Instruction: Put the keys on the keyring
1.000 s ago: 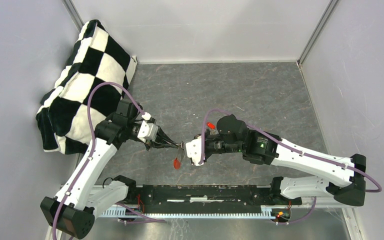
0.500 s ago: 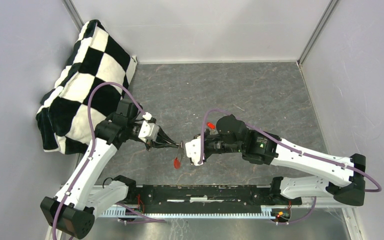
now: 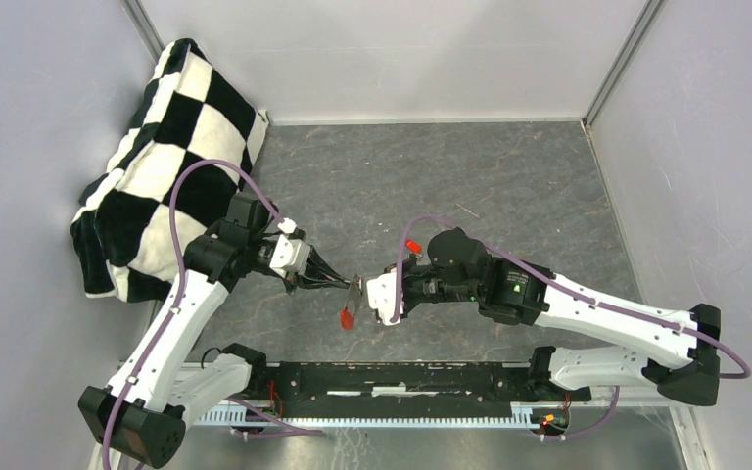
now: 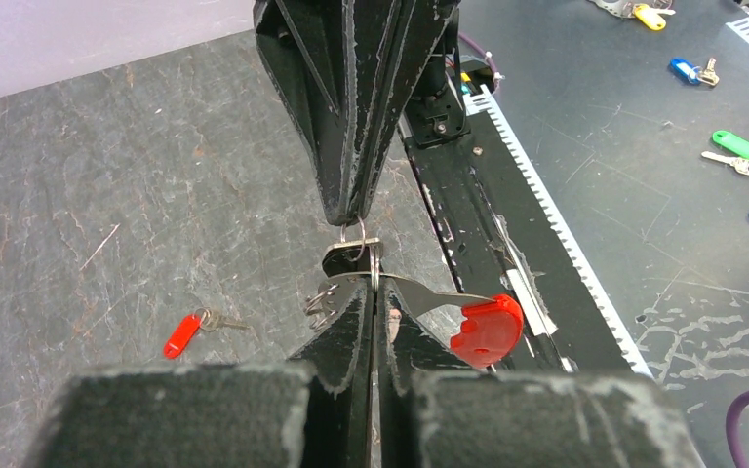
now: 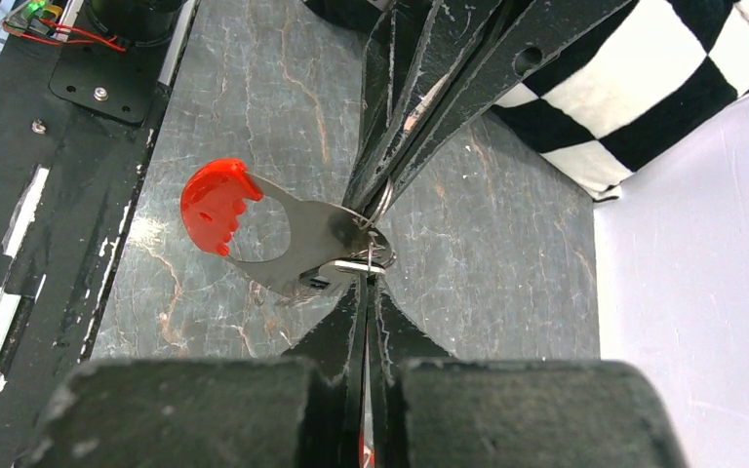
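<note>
The keyring point(image 4: 488, 330) is a flat metal fob with a curved red end on a thin wire ring, and it hangs between both grippers point(image 3: 347, 319) point(image 5: 216, 205). My left gripper point(image 4: 373, 288) point(image 3: 351, 285) is shut on its wire ring. My right gripper point(image 5: 366, 283) point(image 3: 362, 288) meets it tip to tip. It is shut on a small wire loop of what looks like the black key point(image 4: 347, 259), a dark head right at the ring. The red key point(image 4: 183, 333) point(image 3: 412, 245) lies flat on the table, apart from both grippers.
A black-and-white chequered cushion point(image 3: 166, 147) leans in the far left corner. A black rail point(image 3: 401, 377) runs along the near edge. Several coloured key tags point(image 4: 736, 144) lie on the floor beyond the rail. Grey walls enclose the table.
The right gripper and wrist have shifted slightly to the right. The left arm, both grips and the hanging keyring look unchanged.
</note>
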You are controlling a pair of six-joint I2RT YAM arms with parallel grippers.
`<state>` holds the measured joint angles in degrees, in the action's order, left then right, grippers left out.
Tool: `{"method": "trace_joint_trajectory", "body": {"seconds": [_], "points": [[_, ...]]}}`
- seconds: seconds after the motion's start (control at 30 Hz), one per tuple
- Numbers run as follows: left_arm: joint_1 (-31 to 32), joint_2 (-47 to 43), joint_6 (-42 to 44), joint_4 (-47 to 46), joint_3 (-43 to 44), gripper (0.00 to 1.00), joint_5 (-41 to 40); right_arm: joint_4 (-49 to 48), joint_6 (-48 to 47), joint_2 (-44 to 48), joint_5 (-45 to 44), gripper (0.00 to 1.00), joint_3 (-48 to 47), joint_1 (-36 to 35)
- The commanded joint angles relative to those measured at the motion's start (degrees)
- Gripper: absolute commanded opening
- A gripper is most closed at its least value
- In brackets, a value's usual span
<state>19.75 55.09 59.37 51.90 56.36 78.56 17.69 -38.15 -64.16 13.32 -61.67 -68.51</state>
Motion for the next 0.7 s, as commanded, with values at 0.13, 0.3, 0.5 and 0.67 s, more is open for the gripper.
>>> {"method": "trace_joint_trajectory", "body": {"seconds": [0.13,0.3,0.5,0.67], "points": [[0.12,-0.25,-3.97,-0.84,2.08,0.02,0.32,-1.91,0.84,-1.74,2.4,0.0,-3.22,-0.02],[0.1,-0.17,-3.97,-0.89,1.9,0.02,0.06,-2.08,0.93,-2.02,2.75,0.0,-3.45,-0.07],[0.12,-0.38,-3.83,-0.9,1.56,0.02,-0.1,-1.63,0.98,-1.76,0.13,0.0,-3.41,0.01],[0.09,-0.46,-3.63,-0.92,1.39,0.02,-0.35,-0.99,1.48,-1.58,-1.22,0.0,-3.12,-0.03]]}}
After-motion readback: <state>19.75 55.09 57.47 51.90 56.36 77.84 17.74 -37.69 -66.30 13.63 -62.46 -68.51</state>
